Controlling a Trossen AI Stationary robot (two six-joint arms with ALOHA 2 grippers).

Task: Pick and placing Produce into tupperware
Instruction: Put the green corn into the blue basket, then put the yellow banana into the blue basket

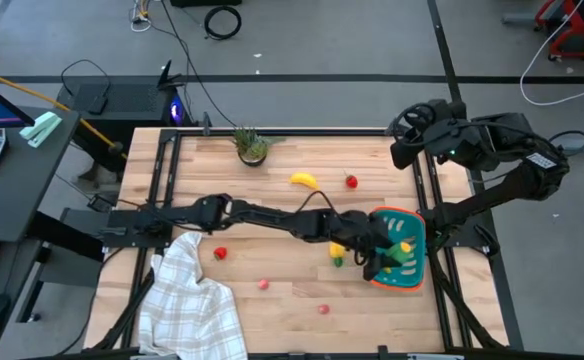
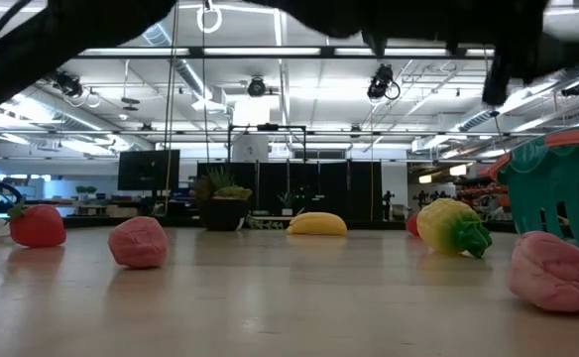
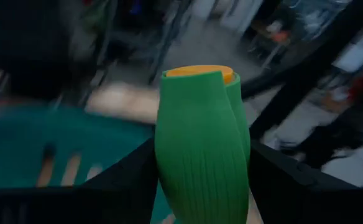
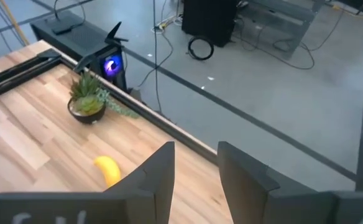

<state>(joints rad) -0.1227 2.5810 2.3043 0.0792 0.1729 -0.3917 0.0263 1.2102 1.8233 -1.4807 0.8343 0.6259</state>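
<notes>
I've got the left gripper (image 1: pixel 384 262) clamped on the ribbed green oblong toy vegetable (image 3: pixel 200 149) over the teal slatted plastic tub (image 1: pixel 415 232) at lower right; yellow toy banana (image 1: pixel 304 180) and small red toy fruits (image 1: pixel 220 253) remain.

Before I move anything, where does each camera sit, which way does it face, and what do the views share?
High: above the table, straight down; both arms, left end effector over the tupperware.
Low: at table-top height, facing the room; arms dark overhead, tupperware at right.
Left wrist: past its fingers, shut on the green vegetable.
Right wrist: past its open right end effector, facing the table's far edge.
Shared: high, low and right wrist show the banana and potted plant.
</notes>
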